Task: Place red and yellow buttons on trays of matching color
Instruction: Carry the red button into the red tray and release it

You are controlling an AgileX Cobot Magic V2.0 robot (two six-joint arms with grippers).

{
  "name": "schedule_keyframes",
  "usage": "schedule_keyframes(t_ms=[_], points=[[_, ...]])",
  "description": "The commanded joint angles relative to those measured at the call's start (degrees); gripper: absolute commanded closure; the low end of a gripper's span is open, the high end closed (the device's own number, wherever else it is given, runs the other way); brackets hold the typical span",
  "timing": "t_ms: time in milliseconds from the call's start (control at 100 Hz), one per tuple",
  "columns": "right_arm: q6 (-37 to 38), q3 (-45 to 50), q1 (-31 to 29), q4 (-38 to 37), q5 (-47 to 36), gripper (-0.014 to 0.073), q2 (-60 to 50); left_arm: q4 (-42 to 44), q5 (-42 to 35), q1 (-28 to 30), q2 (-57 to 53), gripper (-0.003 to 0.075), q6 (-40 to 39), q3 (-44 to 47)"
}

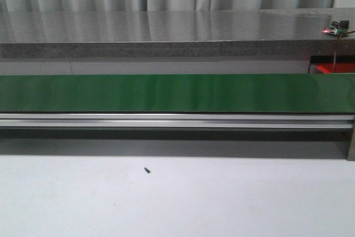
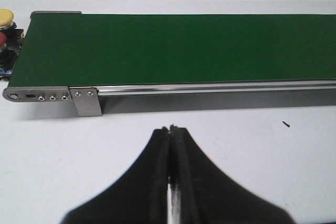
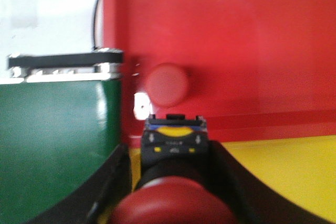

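Right gripper [image 3: 168, 182] clamps a red button [image 3: 173, 211], hovering by the belt end over the yellow tray [image 3: 283, 171]; red tray [image 3: 236, 35] lies beyond, already holding one. Next: carry farther, release over red. Left gripper [image 2: 171, 129] closed, empty, near the conveyor [image 2: 173, 45].

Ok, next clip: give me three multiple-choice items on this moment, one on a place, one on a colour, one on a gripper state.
1. Where is the button held by the right gripper?
A. over the trays
B. on the belt
C. on the white table

2. What colour is the conveyor belt?
A. black
B. green
C. blue

3. How do the left gripper jaws stand?
A. wide open
B. closed on a button
C. closed on nothing

Answers:
1 A, the red button sits between the fingers with the red tray and yellow tray beyond.
2 B, green in every view.
3 C, the fingers meet above bare table.
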Motion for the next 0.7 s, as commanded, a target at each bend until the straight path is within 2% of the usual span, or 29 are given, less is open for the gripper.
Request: schedule_keyframes(t_ms=[0, 130, 270, 530, 690], points=[[1.00, -1.63, -2.89, 0.10, -5.27, 0.0463, -1.95, -1.41, -3.98, -0.35, 0.25, 0.0740, 0.06, -1.61], [4.71, -1.71, -4.97, 0.15, -7.09, 0.0463, -0.03, -1.41, -3.98, -0.35, 0.25, 0.0740, 0.06, -1.61], [5.38, -2.24, -5.19, 0.05, -6.97, 0.0463, 3.45, -1.41, -3.98, -0.35, 0.25, 0.0740, 0.06, -1.61], [6.03, -9.97, -5.19, 0.11, -0.99, 0.0463, 11.92, -1.41, -3.98, -0.35, 0.25, 0.0740, 0.06, -1.61], [6.03, -13.17, -5.19, 0.11, -0.20, 0.0463, 15.69, -1.41, -3.98, -0.35, 0.25, 0.0740, 0.06, -1.61]])
